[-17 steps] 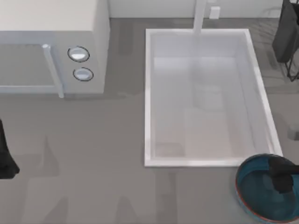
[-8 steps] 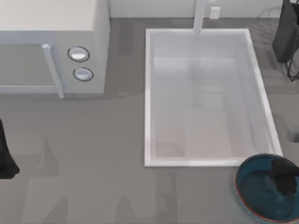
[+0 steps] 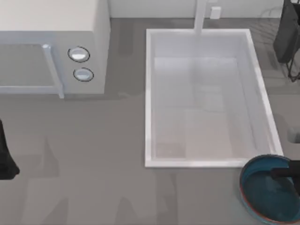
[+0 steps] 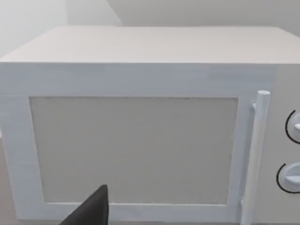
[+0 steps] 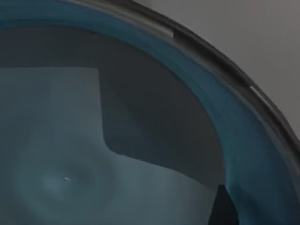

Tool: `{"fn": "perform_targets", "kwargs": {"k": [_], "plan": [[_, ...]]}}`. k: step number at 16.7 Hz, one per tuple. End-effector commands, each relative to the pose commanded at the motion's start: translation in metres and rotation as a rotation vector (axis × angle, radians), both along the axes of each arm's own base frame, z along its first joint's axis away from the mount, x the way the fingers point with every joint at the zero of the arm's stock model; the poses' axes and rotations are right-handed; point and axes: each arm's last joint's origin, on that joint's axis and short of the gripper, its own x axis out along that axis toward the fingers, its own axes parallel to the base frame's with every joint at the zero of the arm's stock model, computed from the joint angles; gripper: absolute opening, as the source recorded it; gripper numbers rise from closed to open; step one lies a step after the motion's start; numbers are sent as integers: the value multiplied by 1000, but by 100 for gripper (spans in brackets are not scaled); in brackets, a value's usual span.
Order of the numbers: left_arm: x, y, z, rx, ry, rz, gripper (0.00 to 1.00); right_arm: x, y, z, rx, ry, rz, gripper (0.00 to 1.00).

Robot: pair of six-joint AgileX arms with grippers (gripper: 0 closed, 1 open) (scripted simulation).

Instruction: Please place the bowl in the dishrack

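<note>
Two arms are showing at the counter (image 3: 93, 154), and the right one is doing the work: its jaws (image 3: 287, 172) are reaching in from the top view's right edge over the bowl (image 3: 267, 194), which is sitting on the counter at the near right corner, just beside the near right corner of the white sink basin (image 3: 149, 93). The bowl is lying directly beneath the jaws, its blue interior spreading out to their left, and its reddish-brown rim (image 3: 246, 206) is curving around on the side away from them. In the right wrist view the glazed inside of the bowl (image 5: 93, 154) is sitting very close below the jaws, with a dark finger tip (image 5: 224, 208) showing against the wall of the bowl; whether the jaws are gripping the rim I cannot tell, since the fingers are probably half hidden at the frame's edge. The dishrack (image 3: 288, 37) is standing well beyond the jaws, at the far right of the counter past the sink. The left jaws (image 3: 5, 154) are parked at the top view's left edge, facing the microwave (image 4: 140, 131), and whether they are open or closed cannot be told either.
</note>
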Motion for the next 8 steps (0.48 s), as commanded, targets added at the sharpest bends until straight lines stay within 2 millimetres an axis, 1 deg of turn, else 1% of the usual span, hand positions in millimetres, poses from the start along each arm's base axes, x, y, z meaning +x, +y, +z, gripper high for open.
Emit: {"fn": "perform_targets", "kwargs": {"k": [1, 2, 8], "plan": [[0, 0, 0, 0, 0, 0, 100, 0, 0, 0, 0, 0, 0, 2], [0, 0, 0, 0, 0, 0, 100, 0, 0, 0, 0, 0, 0, 0], [0, 0, 0, 0, 0, 0, 100, 0, 0, 0, 0, 0, 0, 0]]}}
